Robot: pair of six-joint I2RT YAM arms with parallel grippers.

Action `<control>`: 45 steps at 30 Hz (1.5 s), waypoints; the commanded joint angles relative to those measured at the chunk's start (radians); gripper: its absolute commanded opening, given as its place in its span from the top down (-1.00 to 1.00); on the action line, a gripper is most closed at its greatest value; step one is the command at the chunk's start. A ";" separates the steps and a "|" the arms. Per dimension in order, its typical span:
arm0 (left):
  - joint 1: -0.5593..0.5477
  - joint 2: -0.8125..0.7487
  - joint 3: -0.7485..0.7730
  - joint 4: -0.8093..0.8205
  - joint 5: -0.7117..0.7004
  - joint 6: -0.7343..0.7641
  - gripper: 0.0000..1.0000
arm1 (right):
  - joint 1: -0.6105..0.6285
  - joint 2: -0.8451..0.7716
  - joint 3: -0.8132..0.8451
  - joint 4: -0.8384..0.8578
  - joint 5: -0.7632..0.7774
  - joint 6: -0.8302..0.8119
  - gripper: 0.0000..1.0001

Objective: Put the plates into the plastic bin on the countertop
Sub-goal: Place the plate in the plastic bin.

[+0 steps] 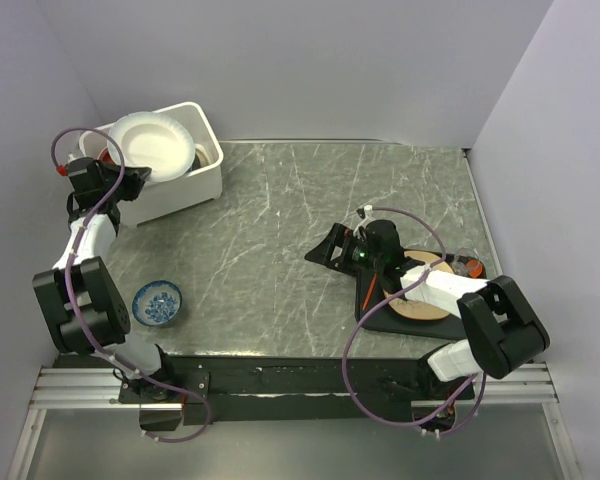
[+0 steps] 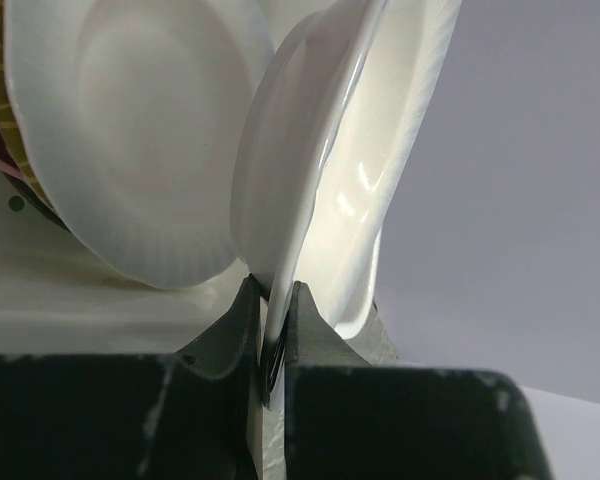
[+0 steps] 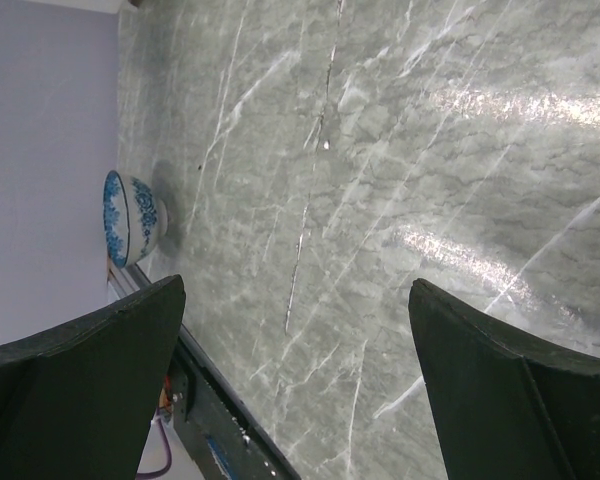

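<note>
Left gripper [image 2: 275, 305] pinches the white plate [image 2: 292, 170] edge-on, plastic bin [image 1: 185, 195] beneath; it should lower before letting go; right gripper [image 3: 295, 290] gapes empty

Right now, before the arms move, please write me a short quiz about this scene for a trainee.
1. True or false: the left jaws are shut on the rim of a white plate at the plastic bin.
2. Where is the blue-and-white bowl? A: in the bin. B: on the countertop. C: in the right jaws.
3. Fill in: the right jaws are ____ and hold nothing.
Key: 1 true; 2 B; 3 open.
</note>
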 commanded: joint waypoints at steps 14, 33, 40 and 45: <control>0.040 0.094 0.041 0.256 0.082 -0.060 0.99 | 0.007 -0.008 0.010 0.024 0.007 -0.012 -1.00; 0.057 0.197 0.103 0.266 0.099 -0.068 0.99 | 0.009 0.067 0.058 0.045 -0.018 -0.008 -1.00; 0.057 0.184 0.103 0.265 0.111 -0.062 0.82 | 0.009 0.064 0.052 0.047 -0.018 -0.002 -1.00; 0.057 0.168 0.100 0.242 0.108 -0.045 0.57 | 0.009 0.051 0.035 0.044 -0.013 -0.005 -1.00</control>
